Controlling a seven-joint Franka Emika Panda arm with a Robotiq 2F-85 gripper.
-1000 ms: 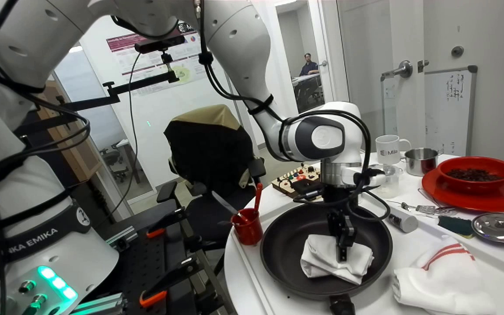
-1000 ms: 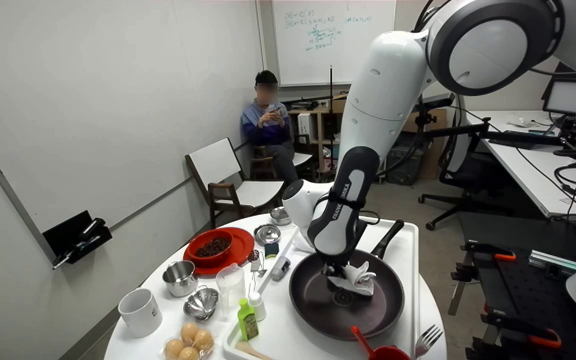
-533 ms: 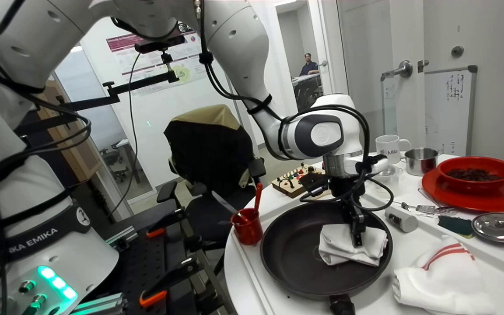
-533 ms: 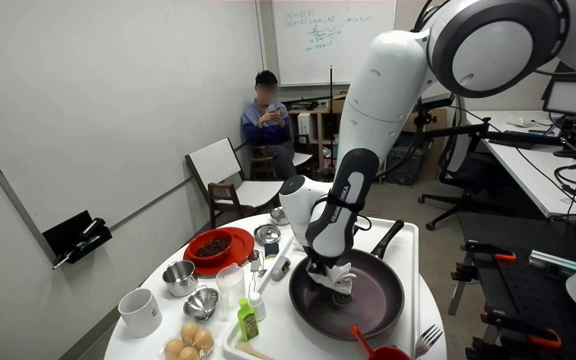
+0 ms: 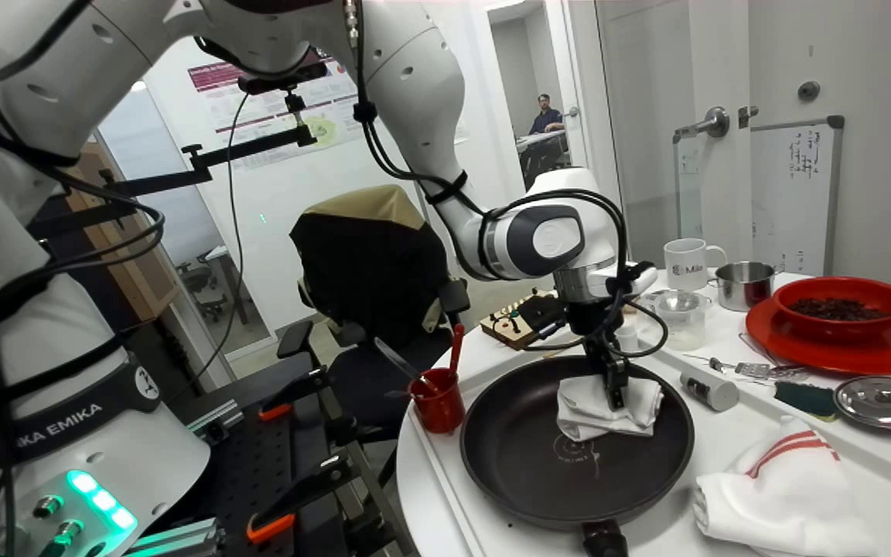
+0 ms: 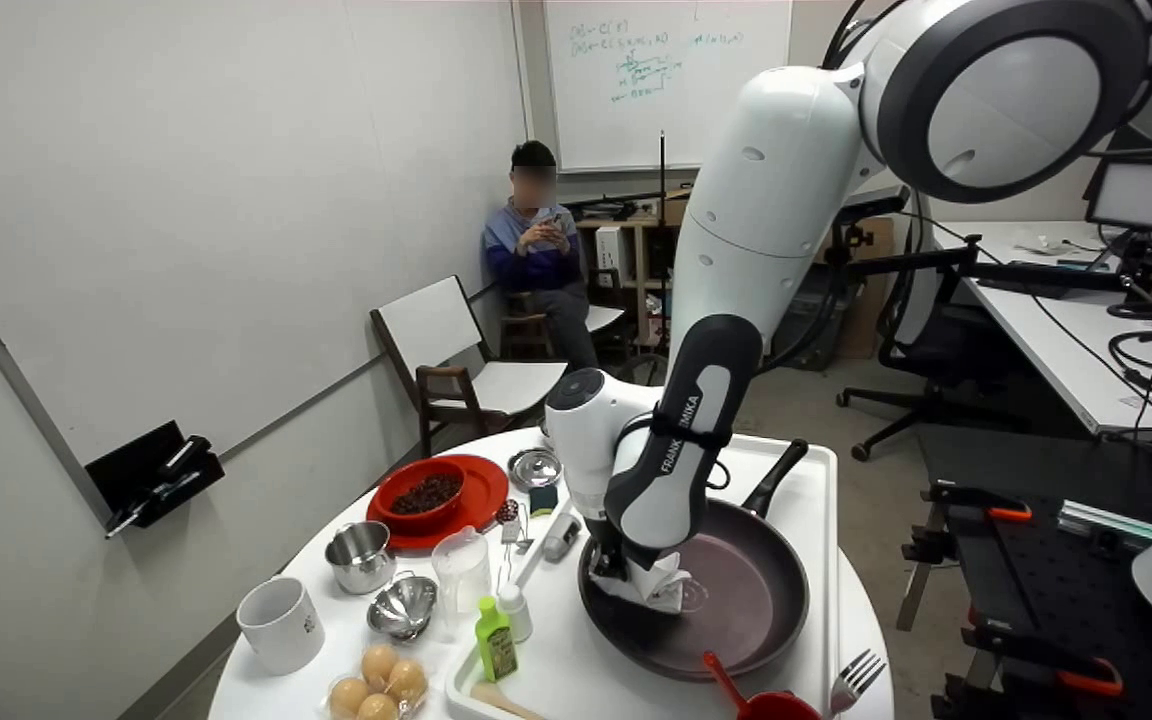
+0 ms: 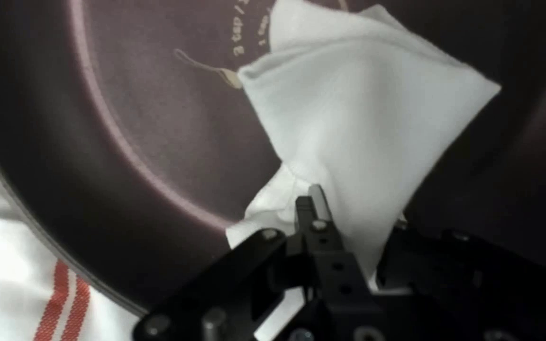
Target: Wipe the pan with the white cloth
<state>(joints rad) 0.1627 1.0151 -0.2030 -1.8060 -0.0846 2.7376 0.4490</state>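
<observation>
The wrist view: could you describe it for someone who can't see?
The robot's black gripper, at the bottom, grips a folded white cloth inside a dark, round pan. Outside the pan, lower left, lies white fabric with red stripes.

In an exterior view a round white table (image 6: 341,625) bears a rimmed white tray (image 6: 820,500) on its right side. On the tray sits a black frying pan (image 6: 746,610), handle pointing to the far right, with a green bottle (image 6: 496,645) near the tray's left rim. Left of the tray, directly on the table, stand a white mug (image 6: 274,630), a steel pot (image 6: 351,575) and a clear pitcher (image 6: 461,572); a red plate (image 6: 489,492) lies farther off, and brown eggs (image 6: 406,680) (four show) rest at the near left. In an exterior view a red-striped white towel (image 5: 790,495) lies right of the pan.
</observation>
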